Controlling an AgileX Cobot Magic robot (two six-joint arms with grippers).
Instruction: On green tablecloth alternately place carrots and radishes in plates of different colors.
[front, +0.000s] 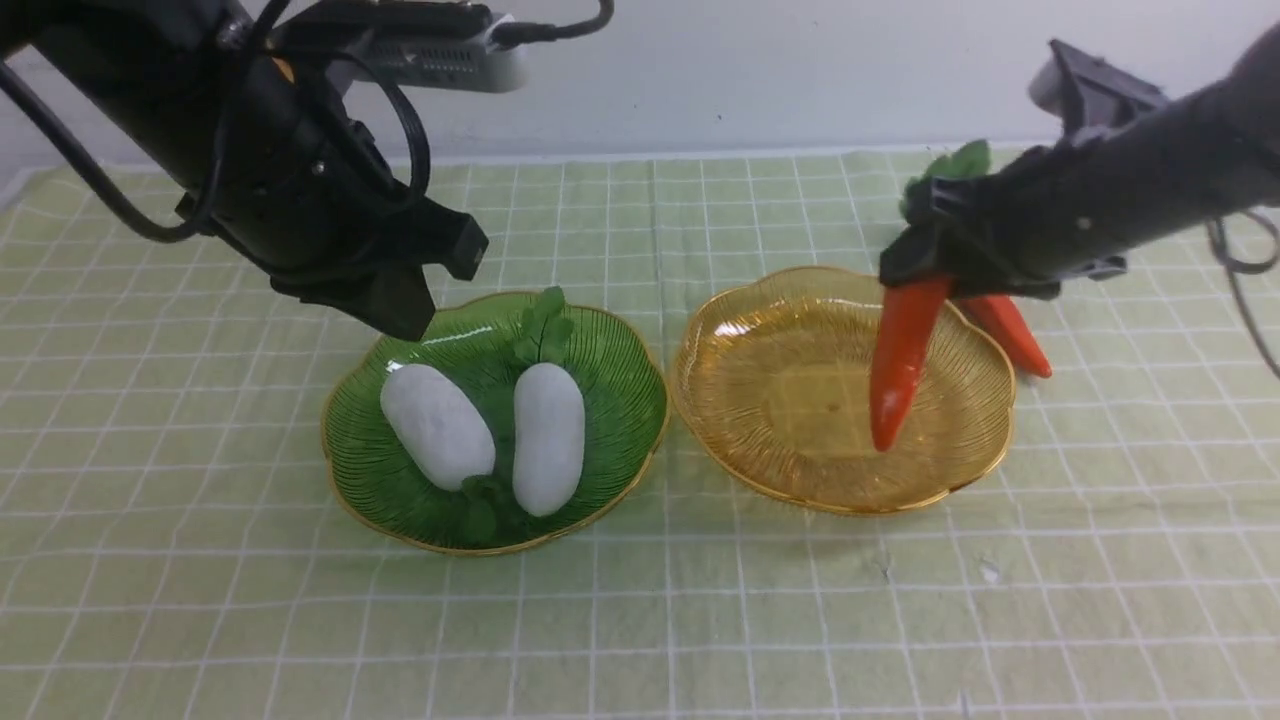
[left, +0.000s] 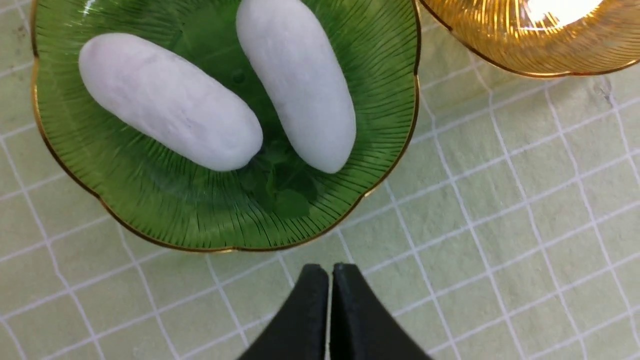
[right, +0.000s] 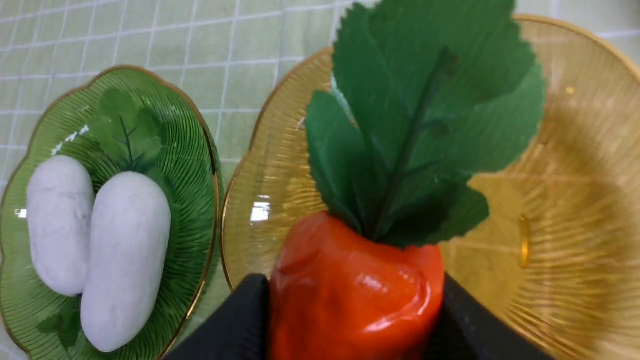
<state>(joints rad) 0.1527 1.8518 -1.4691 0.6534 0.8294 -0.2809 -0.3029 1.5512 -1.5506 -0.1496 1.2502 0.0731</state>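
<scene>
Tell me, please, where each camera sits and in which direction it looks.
Front: between the arms, facing forward and down at the cloth; left arm and right arm show, the right holding a carrot over the amber plate.
Left wrist: on the left arm, looking down at two radishes in the green plate; shut left gripper shows.
Right wrist: on the right arm, looking down past the carrot into the amber plate; right gripper shows.
Shared: all three see the green plate and radishes.
</scene>
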